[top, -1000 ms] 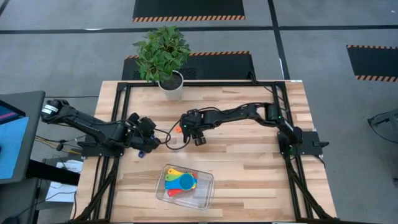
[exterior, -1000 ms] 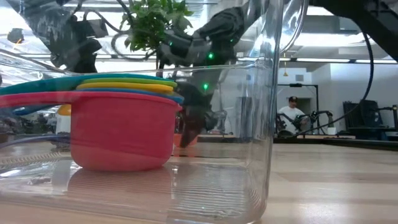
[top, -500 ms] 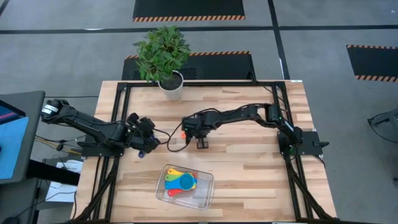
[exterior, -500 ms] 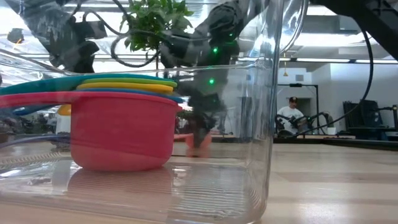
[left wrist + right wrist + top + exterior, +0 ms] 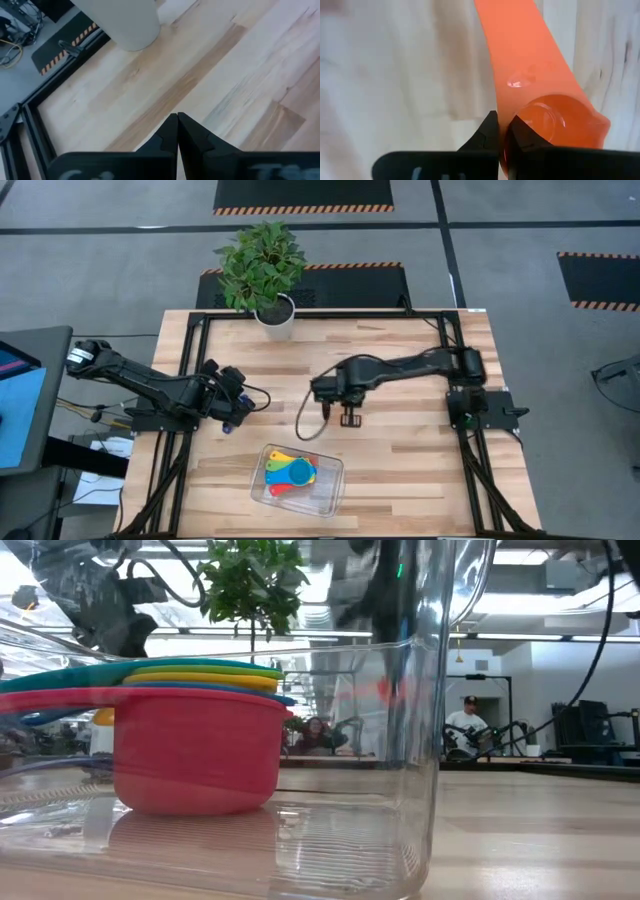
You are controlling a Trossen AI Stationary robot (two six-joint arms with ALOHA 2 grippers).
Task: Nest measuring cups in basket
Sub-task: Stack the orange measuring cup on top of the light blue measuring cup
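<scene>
My right gripper (image 5: 350, 418) hangs over the middle of the table, pointing down and shut on a small orange measuring cup (image 5: 540, 105). Its handle runs away from the fingers in the right wrist view. In the low view the cup is an orange blur (image 5: 385, 690) behind the basket wall. The clear basket (image 5: 335, 480) stands near the front edge and holds a nested stack of red (image 5: 195, 755), yellow, green and blue cups (image 5: 290, 472). My left gripper (image 5: 240, 402) waits shut at the table's left, its fingers (image 5: 177, 125) together over bare wood. My right gripper pinches the orange cup between its two fingers at the bowl's rim (image 5: 507, 135), on the side next to where the handle joins. The fingers come from above, pointing down. The cup is lifted clear of the table, its open bowl facing the camera.
A white pot (image 5: 277, 317) with a green plant stands at the table's far edge, also close in the left wrist view (image 5: 125, 22). A black frame (image 5: 190, 360) borders the tabletop. People sit in the room beyond the table (image 5: 470, 725).
My right gripper has shut on the orange cup, then risen and moved toward the table's right and near edges while rolling at the wrist. The cup has come off the wood and now hangs clear.
</scene>
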